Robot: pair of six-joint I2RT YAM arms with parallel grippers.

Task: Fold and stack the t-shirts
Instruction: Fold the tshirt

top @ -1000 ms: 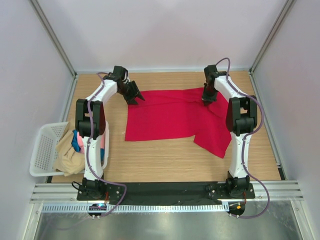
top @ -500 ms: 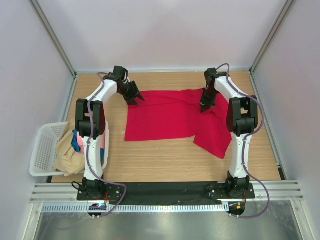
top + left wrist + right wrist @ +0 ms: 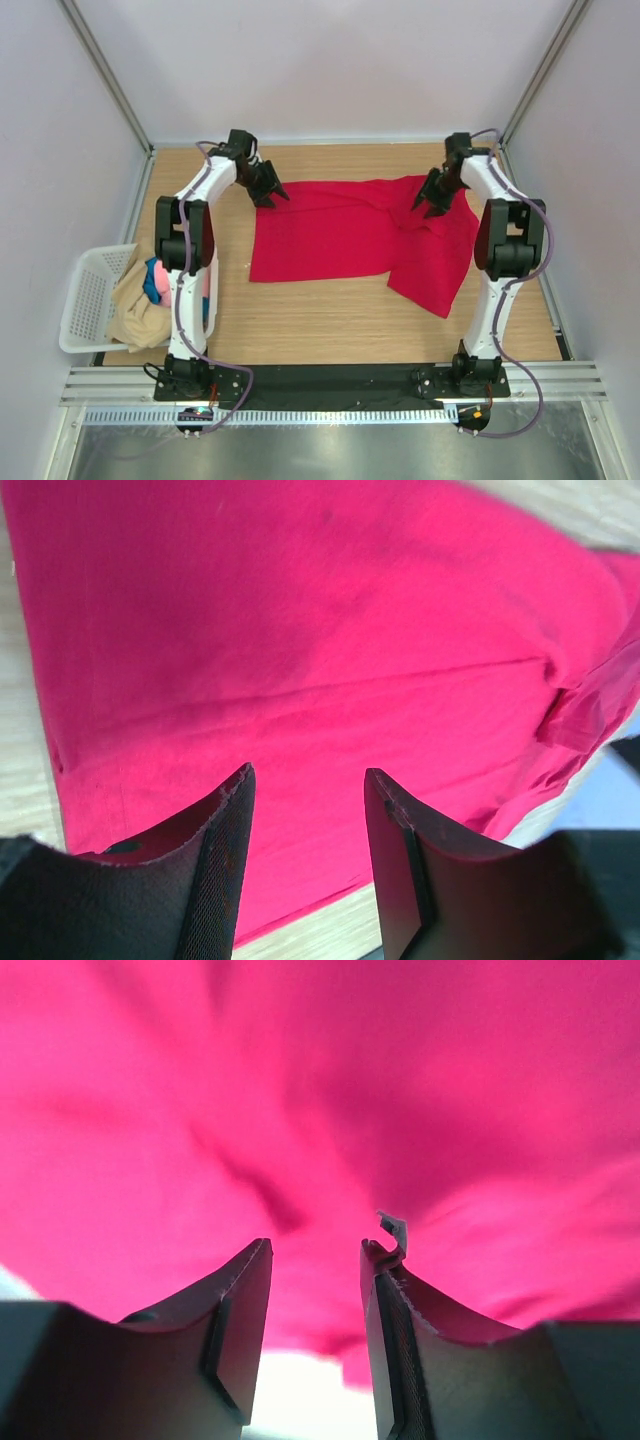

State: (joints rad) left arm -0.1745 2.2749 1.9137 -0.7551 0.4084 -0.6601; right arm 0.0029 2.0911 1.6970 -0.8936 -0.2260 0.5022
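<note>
**A:** What's on the tabletop (image 3: 320, 320) in your feed?

**B:** Light wood surface. I see one red t-shirt (image 3: 330, 235) lying directly on it, spread mostly flat across the far half. Its left edge runs straight. Its right side is rumpled and doubled over, with a flap trailing toward the near right.

**A:** And the mesh basket (image 3: 85, 290)?

**B:** It's white and sits at the left edge, well apart from the shirt. I can't tell if it rests on the tabletop or just beside it.
</note>
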